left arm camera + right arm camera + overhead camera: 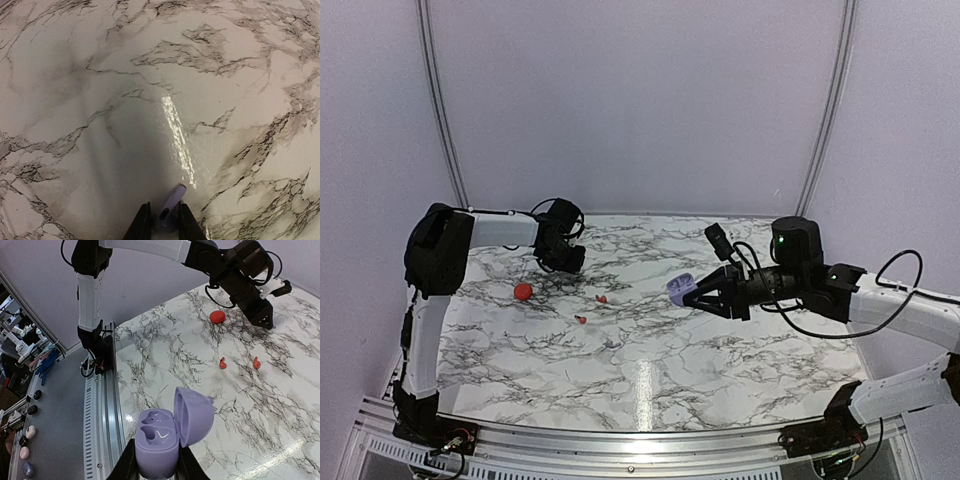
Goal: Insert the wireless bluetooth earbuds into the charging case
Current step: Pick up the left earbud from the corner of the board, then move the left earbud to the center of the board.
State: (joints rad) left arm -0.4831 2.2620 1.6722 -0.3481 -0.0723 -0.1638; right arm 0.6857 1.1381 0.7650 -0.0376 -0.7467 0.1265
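1. Bearing only the loose items: marble-patterned counter (650, 380), glossy, with a glare streak running toward its near edge.
2. Right gripper (156, 460): held above the counter's right half, clamped around the base of the charging case (157, 440). Handling note, as a judgement: keep the case level, its wells facing up and the lid tipped away from the approach, so that the other arm has a steady target.
3. Left gripper (164, 222): toward the far-left corner of the counter, jaws drawn almost together with a small pale piece (172, 197) pinched between them. Handling note: any bud should come down slowly, turned to match its well, and be let go only once seated. A pinch this fine could slip or twist.
4. Charging case: lilac, rounded, glossy. The lid is hinged open and standing up, and 2 moulded wells are visible, both empty.
5. Round red case (523, 291): lying loose near the counter's left edge, untouched.
6. Earbuds, 2 pieces (601, 298) and (580, 319): tiny, red, bean-like. They lie near each other, left of the counter's middle, between the round red case and the charging case. Neither is gripped and neither is in a well.
7. Pale piece: whitish-lilac, elongated, dark at the gripped end. Cannot tell what it is.
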